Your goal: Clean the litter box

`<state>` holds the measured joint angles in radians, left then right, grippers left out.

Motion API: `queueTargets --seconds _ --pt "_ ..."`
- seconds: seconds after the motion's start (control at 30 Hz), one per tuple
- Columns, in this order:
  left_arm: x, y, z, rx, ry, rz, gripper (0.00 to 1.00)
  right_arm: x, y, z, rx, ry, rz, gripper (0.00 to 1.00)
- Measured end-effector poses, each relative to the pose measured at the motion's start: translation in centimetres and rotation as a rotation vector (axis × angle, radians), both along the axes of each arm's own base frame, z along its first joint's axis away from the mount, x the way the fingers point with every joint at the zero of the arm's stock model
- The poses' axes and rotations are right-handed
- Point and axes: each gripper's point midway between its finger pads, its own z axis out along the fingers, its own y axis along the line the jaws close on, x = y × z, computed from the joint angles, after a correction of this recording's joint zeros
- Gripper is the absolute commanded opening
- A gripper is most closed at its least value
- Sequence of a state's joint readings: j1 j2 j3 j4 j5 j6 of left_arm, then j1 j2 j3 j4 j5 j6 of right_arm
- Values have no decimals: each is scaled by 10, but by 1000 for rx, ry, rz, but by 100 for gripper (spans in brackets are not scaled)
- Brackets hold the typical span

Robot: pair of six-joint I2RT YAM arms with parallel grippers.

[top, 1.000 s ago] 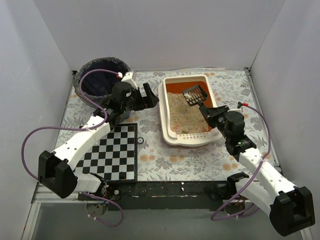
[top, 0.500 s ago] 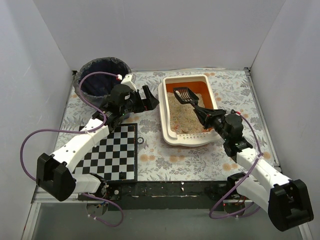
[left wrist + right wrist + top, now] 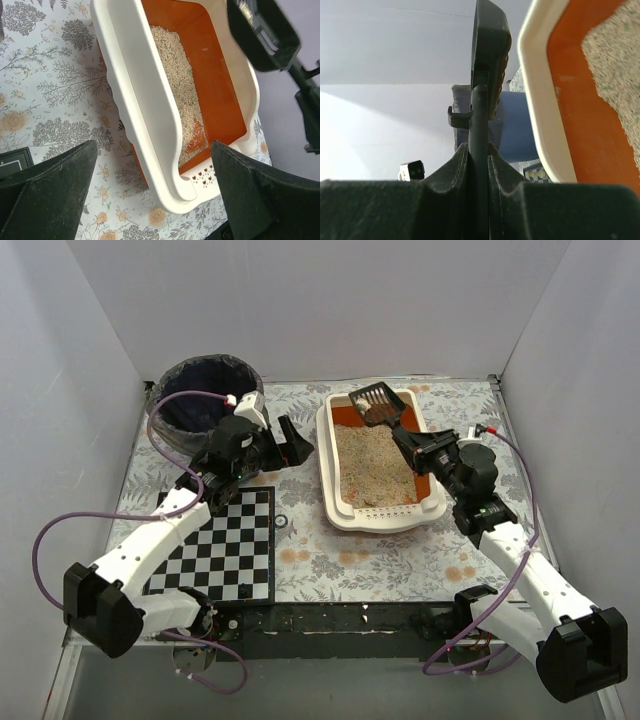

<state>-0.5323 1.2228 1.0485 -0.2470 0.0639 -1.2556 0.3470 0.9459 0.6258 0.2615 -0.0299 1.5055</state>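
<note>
The cream-white litter box (image 3: 324, 465) with an orange floor and beige litter (image 3: 375, 465) lies at centre right. My right gripper (image 3: 418, 451) is shut on the handle of a black slotted scoop (image 3: 374, 405), whose head hangs over the box's far end. In the right wrist view the handle (image 3: 479, 140) runs up between my fingers (image 3: 445, 175) beside the box rim (image 3: 540, 100). My left gripper (image 3: 294, 445) is open and empty, just left of the box. In its wrist view the jaws stand wide either side of the box's rim (image 3: 145, 100), and the scoop (image 3: 262, 32) shows at top right.
A round blue bin (image 3: 205, 400) with a dark bag stands at the back left, also seen behind the scoop in the right wrist view (image 3: 517, 125). A black-and-white checkerboard mat (image 3: 225, 540) lies front left on the floral tablecloth (image 3: 330, 560). White walls enclose the table.
My right gripper has lifted the scoop higher above the litter and swung its head toward the box's far end. My left gripper has barely moved, still open.
</note>
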Motion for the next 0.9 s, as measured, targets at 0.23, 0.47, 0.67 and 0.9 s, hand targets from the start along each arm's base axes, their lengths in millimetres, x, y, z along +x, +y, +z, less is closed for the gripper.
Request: queueTargets --seconds 0.23,0.47,0.67,0.9 --pt "-18 14 6 -24 -23 24 98 17 16 43 -101 -124 61 1" --pt "-30 27 17 -43 -62 56 98 24 28 57 -106 -131 73 1" --pt "-28 30 18 -38 -69 77 98 6 7 32 -53 -99 -24 1" --pt "-25 31 7 -14 -41 90 98 6 -10 14 -103 -63 -109 1"
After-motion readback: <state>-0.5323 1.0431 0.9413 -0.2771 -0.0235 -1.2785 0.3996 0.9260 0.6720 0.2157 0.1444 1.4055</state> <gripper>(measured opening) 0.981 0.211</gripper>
